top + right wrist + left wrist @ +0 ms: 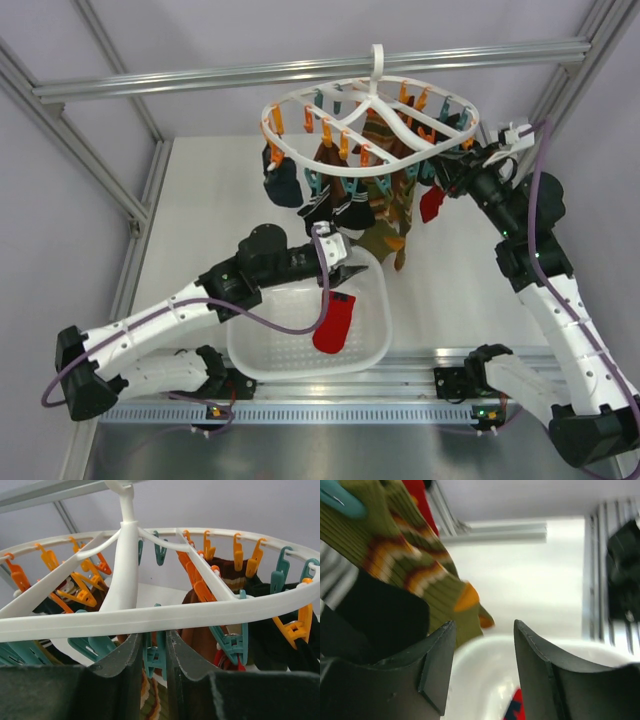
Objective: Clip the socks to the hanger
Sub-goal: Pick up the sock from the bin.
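Clearly, the work stood nearly done. One red sock (pixel 432 203) hung clipped at the right side of the hanger (pixel 200 611). The other red sock (pixel 335 322) lay in the white basket (pixel 280 345), a little right of its middle. The basket sat at the near edge of the table (pixel 200 200), between the two arm bases.

The left gripper (pixel 482 630) hovered over the far rim of the basket. Its jaws stood about half apart with nothing between them, which I judge was a good position for going down to that sock. The right gripper (pixel 154 642) was raised just under the ring of the hanger. Its jaws were nearly together on a teal clip (pixel 155 660), as far as the close view let me tell. I judge it pinched the clip to keep its mouth ready for the next sock.

Only the top view showed both socks and both arms together. The left wrist view showed the empty gap between the jaws, a green striped sock (pixel 405 565) hanging close on the left, and a small red corner of the sock below. The right wrist view showed the grip on the clip, which the ring and the hanging socks hid from above.
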You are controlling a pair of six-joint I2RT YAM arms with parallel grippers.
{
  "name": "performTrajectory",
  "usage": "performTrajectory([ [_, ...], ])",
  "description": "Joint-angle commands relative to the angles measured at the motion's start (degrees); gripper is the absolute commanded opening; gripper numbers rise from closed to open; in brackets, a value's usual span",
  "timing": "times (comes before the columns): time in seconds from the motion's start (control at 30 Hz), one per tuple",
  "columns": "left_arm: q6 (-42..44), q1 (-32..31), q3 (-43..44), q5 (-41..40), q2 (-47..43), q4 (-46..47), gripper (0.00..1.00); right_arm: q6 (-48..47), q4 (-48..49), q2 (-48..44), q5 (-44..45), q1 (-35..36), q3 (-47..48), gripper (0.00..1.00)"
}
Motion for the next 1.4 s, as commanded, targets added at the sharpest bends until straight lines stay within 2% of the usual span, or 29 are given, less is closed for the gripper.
performTrajectory([
  [0.0, 5.19, 1.45, 1.18, 8.78, 0.31, -20.48, 0.56, -0.58, -2.27, 1.59, 1.43, 0.18, 5.15, 0.00],
  [0.1, 8.11, 1.53, 3.12, 9.50, 2.94, -30.05, 0.59, -0.67, -3.16, 2.03, 1.52, 0.62, 6.47, 0.00],
  [0.17, 8.90, 1.45, 2.86, 9.32, 3.74, -32.01, 0.61, -1.02, -4.91, 2.12, 1.87, 1.06, 6.74, 0.00],
  [0.27, 4.70, 1.45, 0.67, 4.15, 5.14, -30.70, 0.63, -1.38, -5.00, 2.12, 2.48, 1.58, 6.83, 0.00],
  [0.33, 0.92, 1.45, -0.39, 0.12, 5.67, -29.48, 0.67, -1.38, -5.00, 2.20, 2.83, 1.67, 6.83, 0.00],
  [0.43, 0.73, 1.45, -4.43, -2.97, 4.27, -24.48, 0.73, -1.29, -5.09, 2.20, 3.19, 1.85, 6.66, 0.00],
  [0.57, 11.08, 1.36, -7.51, 2.97, 3.48, -22.71, 0.74, -1.29, -4.74, 2.20, 3.36, 2.02, 6.22, 0.00],
  [0.6, 15.98, 1.36, -9.34, 3.17, 3.91, -21.22, 0.75, -1.38, -4.74, 2.20, 3.36, 2.03, 5.95, 0.00],
  [0.7, 22.15, 1.09, -10.41, -0.86, 7.41, -15.16, 0.75, -1.29, -4.39, 2.29, 3.36, 2.03, 5.60, 0.00],
  [0.93, 28.59, 1.09, -7.86, -2.46, 15.69, -11.37, 0.75, -1.82, -4.21, 2.82, 3.54, 2.03, 5.51, 0.00],
  [1.03, 30.79, 1.09, -7.08, -1.05, 18.32, -13.12, 0.59, -1.99, -3.95, 2.82, 3.71, 2.03, 5.25, 0.00],
  [1.07, 30.18, 1.09, -6.55, -1.40, 18.77, -13.38, 0.50, -2.08, -3.86, 2.82, 3.71, 2.03, 5.16, 0.00],
  [1.13, 25.01, 1.44, -3.74, -3.49, 19.65, -15.05, 0.17, -2.08, -3.77, 2.64, 3.80, 2.03, 4.81, 0.00],
  [1.2, 15.45, 2.58, -1.28, -4.30, 18.60, -14.71, 0.00, -2.26, -3.77, 2.21, 3.80, 2.03, 4.37, 0.00],
  [1.27, 7.54, 6.18, -0.31, -0.73, 16.67, -14.35, 0.00, -2.43, -3.86, 2.29, 3.80, 2.11, 4.28, 0.00],
  [1.3, -0.07, 7.50, -0.39, 0.26, 14.14, -14.01, 0.00, -2.34, -3.86, 2.29, 3.80, 2.03, 4.19, 0.00],
  [1.37, -9.84, 9.79, -1.79, 1.14, 10.18, -12.78, 0.00, -2.43, -3.86, 2.29, 3.63, 2.11, 4.11, 0.00],
])
